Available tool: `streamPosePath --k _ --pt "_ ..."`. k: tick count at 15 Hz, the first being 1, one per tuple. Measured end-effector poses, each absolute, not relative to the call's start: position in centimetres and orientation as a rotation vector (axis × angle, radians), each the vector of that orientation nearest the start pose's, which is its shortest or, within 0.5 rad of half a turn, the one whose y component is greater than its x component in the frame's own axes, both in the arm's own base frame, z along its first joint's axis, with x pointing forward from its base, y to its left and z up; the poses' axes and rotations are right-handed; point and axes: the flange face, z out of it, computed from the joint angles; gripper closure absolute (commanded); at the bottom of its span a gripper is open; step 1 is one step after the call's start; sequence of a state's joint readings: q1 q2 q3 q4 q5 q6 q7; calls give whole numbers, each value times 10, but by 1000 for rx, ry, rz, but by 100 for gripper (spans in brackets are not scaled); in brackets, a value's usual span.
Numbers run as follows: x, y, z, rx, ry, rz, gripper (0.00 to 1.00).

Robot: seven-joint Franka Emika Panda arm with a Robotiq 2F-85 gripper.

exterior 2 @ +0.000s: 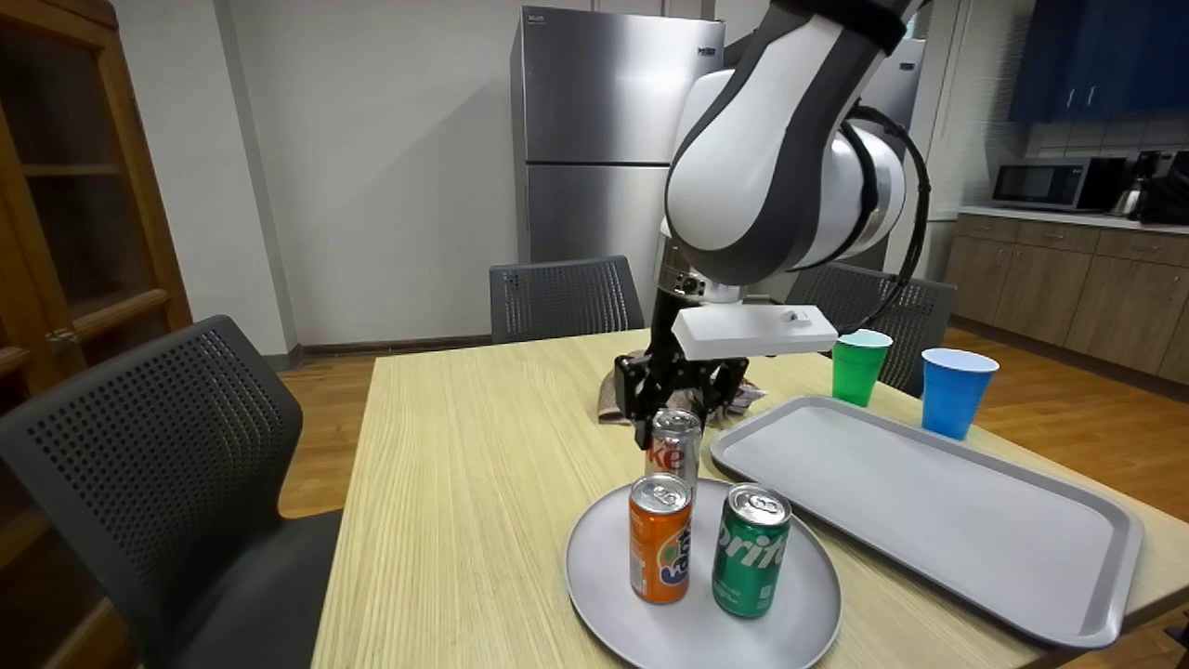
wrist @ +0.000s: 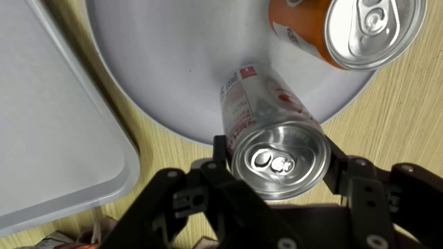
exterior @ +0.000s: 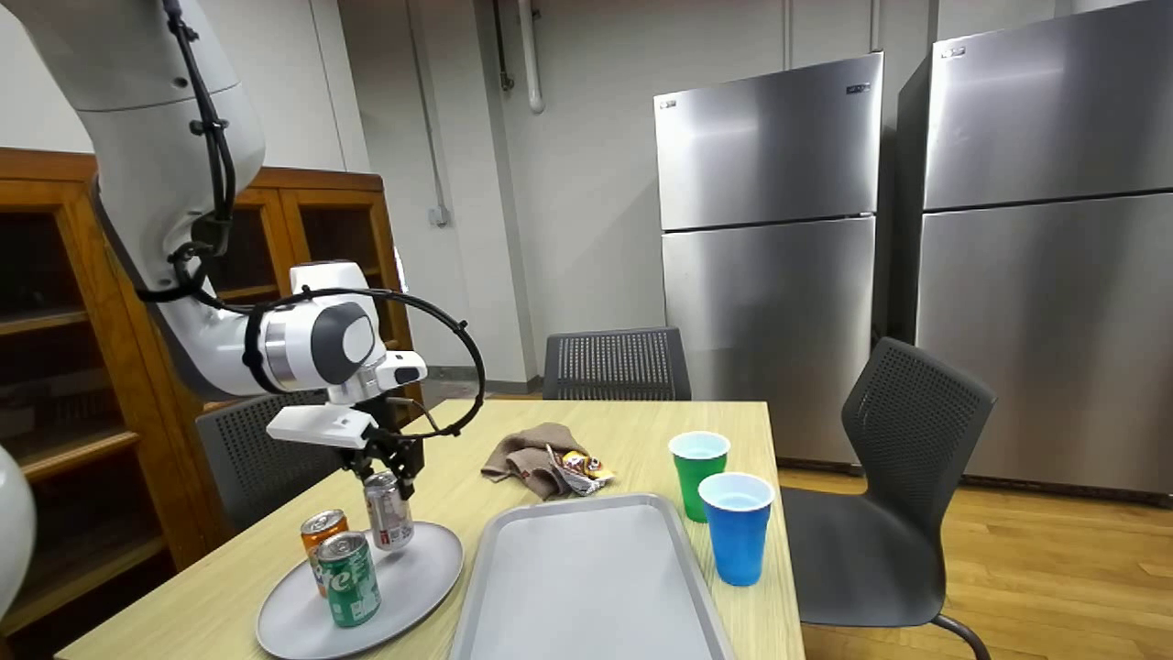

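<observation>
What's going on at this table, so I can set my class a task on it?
The robot's gripper grips a silver can by its upper sides, over a round plate. Whether the can's base touches the plate is hard to tell. An orange can and a green can stand on that plate, and a gray tray lies beside it.

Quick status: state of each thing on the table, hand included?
Hand: closed on the Diet Coke can
Diet Coke can: gripped near its top; lid looks unopened; base contact with plate unclear
Fanta can: upright on the plate
Sprite can: upright on the plate
Green cup: upright
Blue cup: upright
Tray: lying flat
Brown cloth: crumpled
Snack packet: wrinkled
</observation>
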State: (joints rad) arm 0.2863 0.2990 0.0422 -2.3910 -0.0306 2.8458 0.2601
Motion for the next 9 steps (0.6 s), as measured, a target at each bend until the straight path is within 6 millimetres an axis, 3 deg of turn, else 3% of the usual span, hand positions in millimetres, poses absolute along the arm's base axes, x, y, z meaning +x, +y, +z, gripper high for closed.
streamPosePath --k 9 --pt "498 107 231 -3066 95 -271 61"
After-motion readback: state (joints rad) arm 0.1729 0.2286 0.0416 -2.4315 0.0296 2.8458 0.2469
